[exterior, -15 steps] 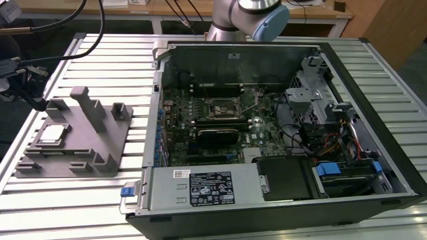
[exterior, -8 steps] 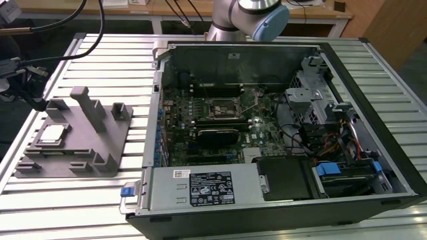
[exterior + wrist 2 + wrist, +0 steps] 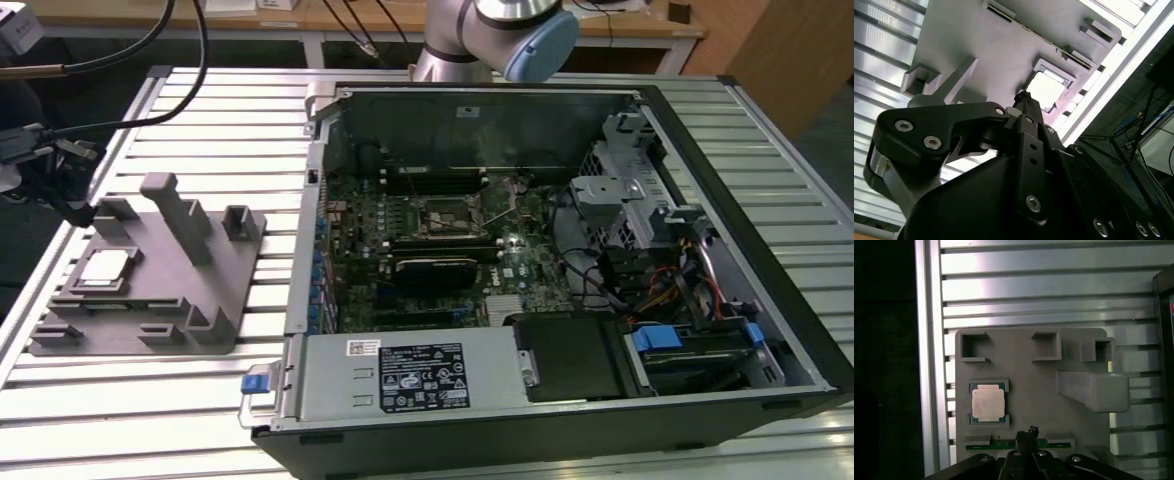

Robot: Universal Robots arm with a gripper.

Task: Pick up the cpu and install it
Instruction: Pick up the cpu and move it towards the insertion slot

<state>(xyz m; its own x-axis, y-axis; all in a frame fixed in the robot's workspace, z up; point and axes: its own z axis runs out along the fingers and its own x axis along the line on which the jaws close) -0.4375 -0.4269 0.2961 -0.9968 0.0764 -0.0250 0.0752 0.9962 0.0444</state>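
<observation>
**Closed gripper poised over the tray, cpu not yet touched**

In both wrist views the gripper [image 3: 1026,432] hangs above the grey fixture tray [image 3: 1024,380]. Its jaws look drawn together at the tip with nothing between them. The cpu [image 3: 988,404] lies flat in its square seat on that tray, below the fingertips and a little off to one side of them, near but not in contact. The socket [image 3: 445,215] that I take to be its destination sits on the motherboard inside the open computer case [image 3: 694,150], well away from the tool across the slatted table [image 3: 200,400].

As I judge it, the main risk is the offset. If the tool descends from here, it would meet the seat's raised frame or the chip's lid rather than its edges. Closed tips pressing on the lid could scratch it or tip it out of the seat. The chip is thin and recessed, so little edge is free to grip. A shallow or skewed hold could let it slip or tilt in transit, and a tilted chip could damage the socket contacts. The tray's tall slanted post [image 3: 1094,390] stands close beside the tool and could be clipped.

The count:
- one cpu
- one tray
- three square pockets on the tray
- one slanted post
- one case
- one socket
- one gripper
</observation>
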